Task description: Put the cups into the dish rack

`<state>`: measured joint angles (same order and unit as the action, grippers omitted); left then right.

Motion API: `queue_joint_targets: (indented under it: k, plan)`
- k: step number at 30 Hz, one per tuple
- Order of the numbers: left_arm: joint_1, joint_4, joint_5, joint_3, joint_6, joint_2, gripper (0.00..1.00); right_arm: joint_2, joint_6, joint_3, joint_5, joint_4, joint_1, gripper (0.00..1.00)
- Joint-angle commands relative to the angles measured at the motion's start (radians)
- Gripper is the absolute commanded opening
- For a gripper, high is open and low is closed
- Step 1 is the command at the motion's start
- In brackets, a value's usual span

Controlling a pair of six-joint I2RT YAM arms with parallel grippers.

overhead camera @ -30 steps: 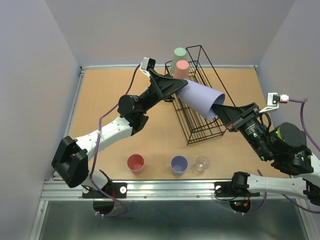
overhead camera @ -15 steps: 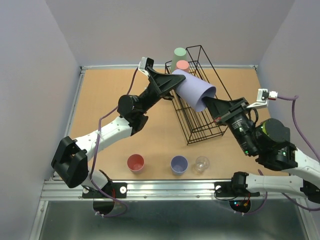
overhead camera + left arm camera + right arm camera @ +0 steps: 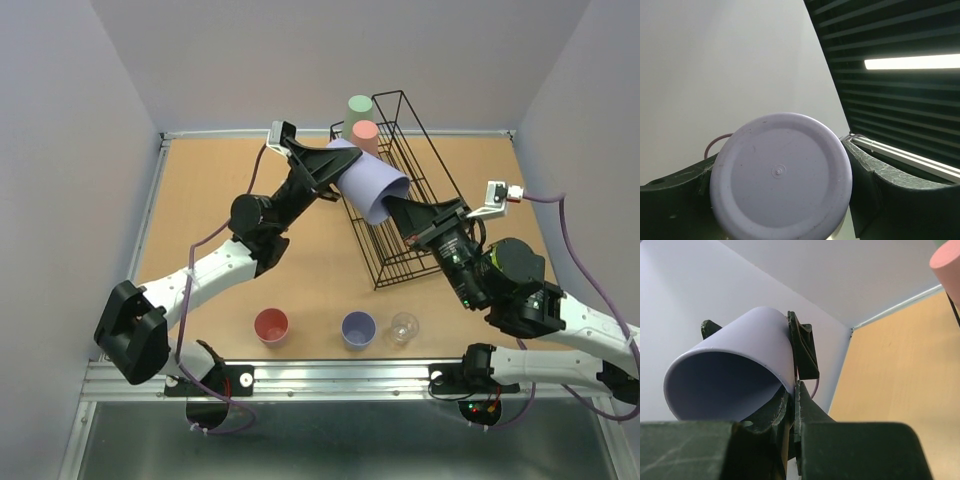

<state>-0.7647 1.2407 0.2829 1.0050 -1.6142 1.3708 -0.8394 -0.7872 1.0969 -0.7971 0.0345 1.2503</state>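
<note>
A lavender-blue cup [image 3: 370, 185] is held on its side in the air, over the left edge of the black wire dish rack [image 3: 400, 232]. My left gripper [image 3: 335, 165] is shut on its base; in the left wrist view the base [image 3: 780, 172] fills the space between the fingers [image 3: 875, 190]. My right gripper [image 3: 402, 212] is shut on its rim [image 3: 740, 355], one finger inside and one outside [image 3: 810, 405]. A pale green cup [image 3: 359, 107] and a salmon-red cup [image 3: 364, 134] stand upside down at the rack's far end. A salmon-red cup [image 3: 271, 325], a lavender-blue cup [image 3: 358, 328] and a clear cup [image 3: 403, 326] stand upright near the front edge.
The wooden table [image 3: 220, 200] is bounded by a raised rim and grey walls on three sides. The rack stands right of centre, running from far to near. The three upright cups form a row just ahead of the arm bases.
The held lavender-blue cup has moved left and toward the far end of the rack. The right arm has moved left with it while the left arm has moved only slightly.
</note>
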Motion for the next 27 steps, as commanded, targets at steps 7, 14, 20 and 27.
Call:
queue_joint_targets:
  k: [7,14,20,27]
  plan:
    - [0.154,0.258,0.065,0.037,0.034,-0.121,0.0,-0.04,-0.027,0.035,0.092,0.206,0.006,0.54]
    - [0.326,0.047,0.249,0.075,0.14,-0.119,0.0,0.037,-0.115,0.031,0.072,0.384,0.006,0.54]
    - [0.335,-0.067,0.363,0.175,0.261,-0.029,0.0,0.074,-0.135,0.047,0.018,0.438,0.006,0.55]
    - [0.331,-0.426,0.361,0.282,0.669,0.027,0.0,0.079,-0.188,0.17,-0.037,0.665,0.006,0.54]
